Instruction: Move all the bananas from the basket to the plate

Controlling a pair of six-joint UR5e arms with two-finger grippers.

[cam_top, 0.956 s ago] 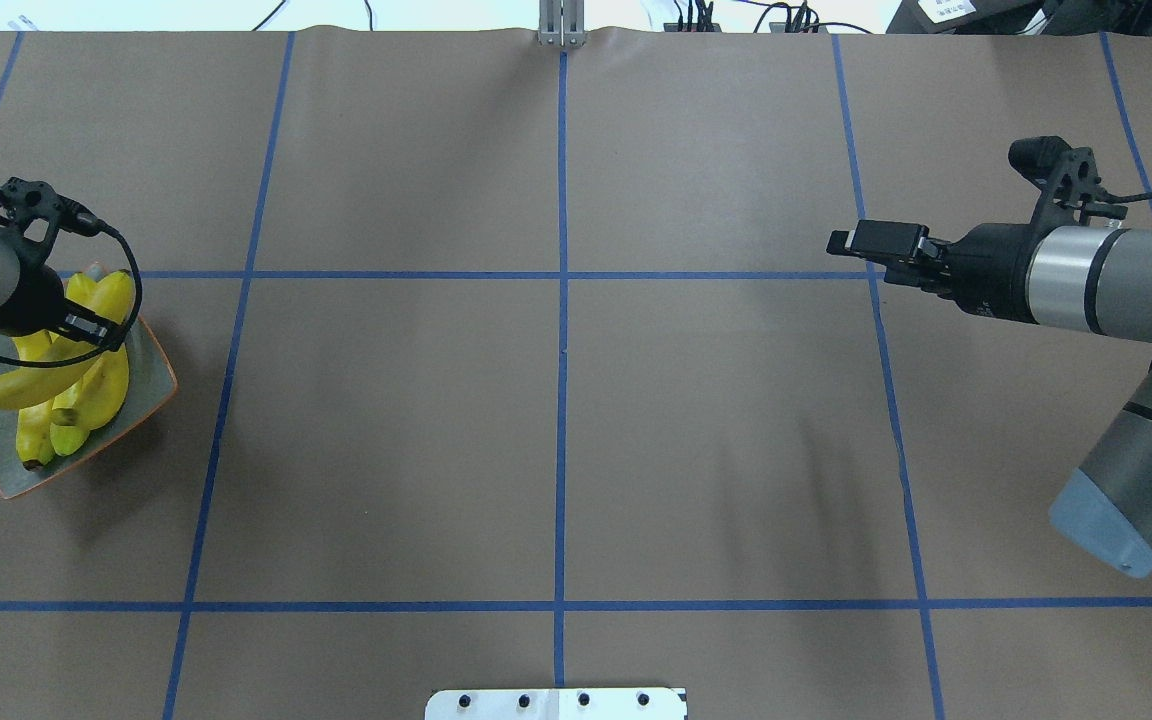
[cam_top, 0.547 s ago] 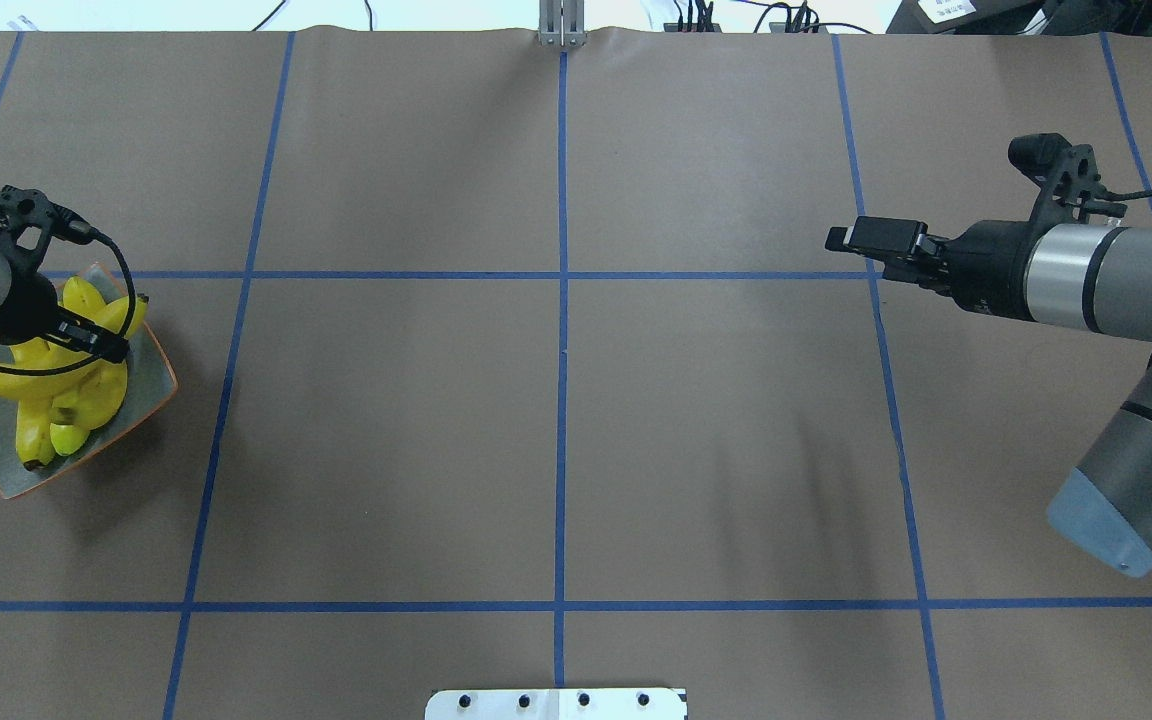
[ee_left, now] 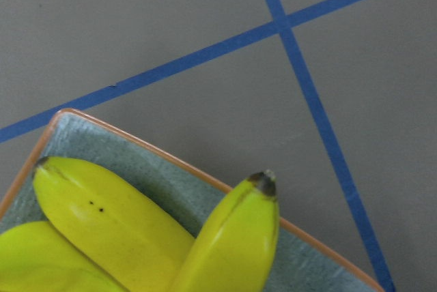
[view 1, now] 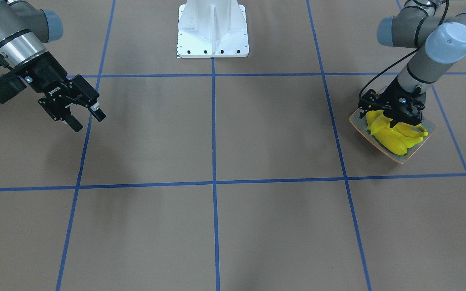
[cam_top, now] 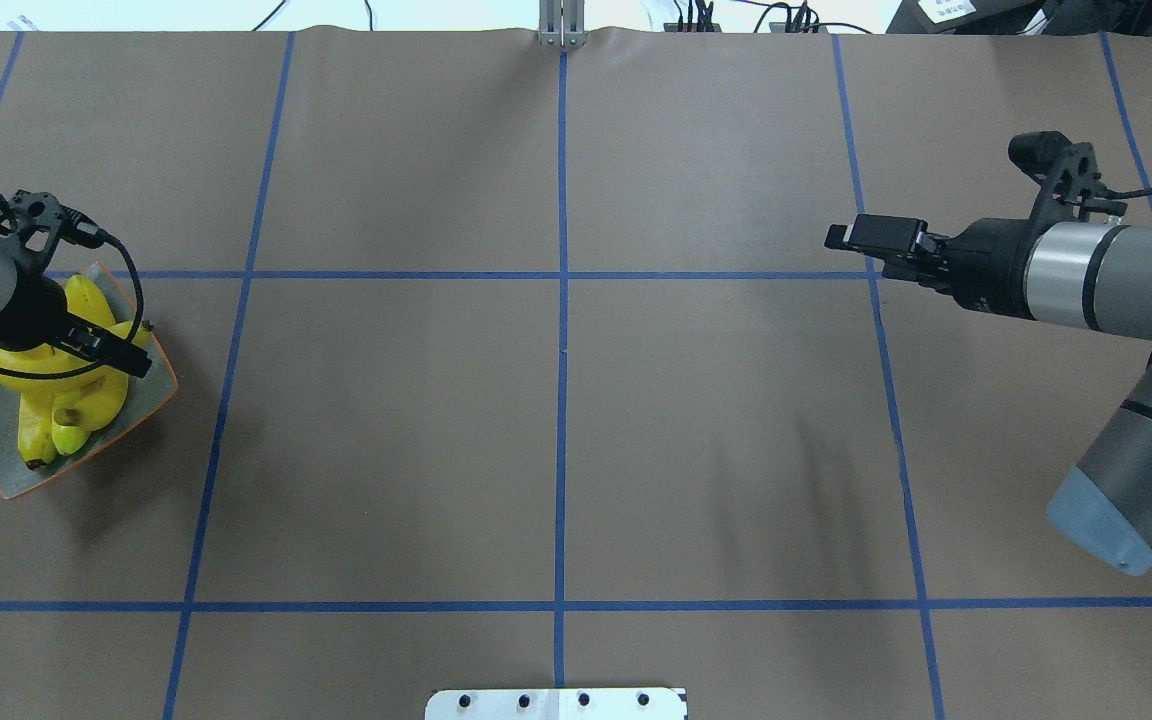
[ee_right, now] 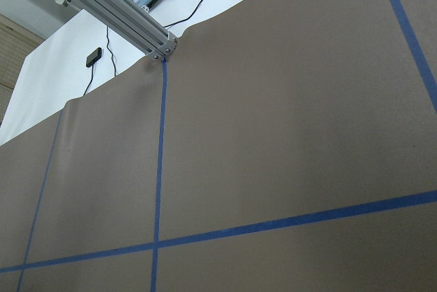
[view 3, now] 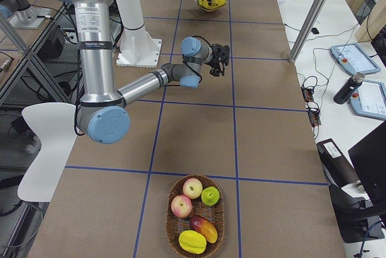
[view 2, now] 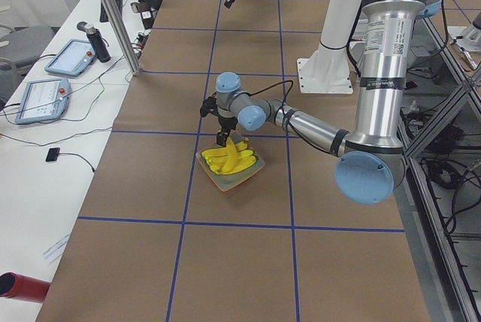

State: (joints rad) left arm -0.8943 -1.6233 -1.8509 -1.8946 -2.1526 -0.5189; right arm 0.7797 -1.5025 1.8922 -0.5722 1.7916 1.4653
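Left end effector (view 1: 397, 120) clamps banana (cam_top: 28, 368) on plate (cam_top: 146, 398); right end effector (view 1: 87, 119) gapes empty

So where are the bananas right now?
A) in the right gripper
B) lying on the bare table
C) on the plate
C: the bananas lie piled on the plate, while the right gripper is open and holds nothing.
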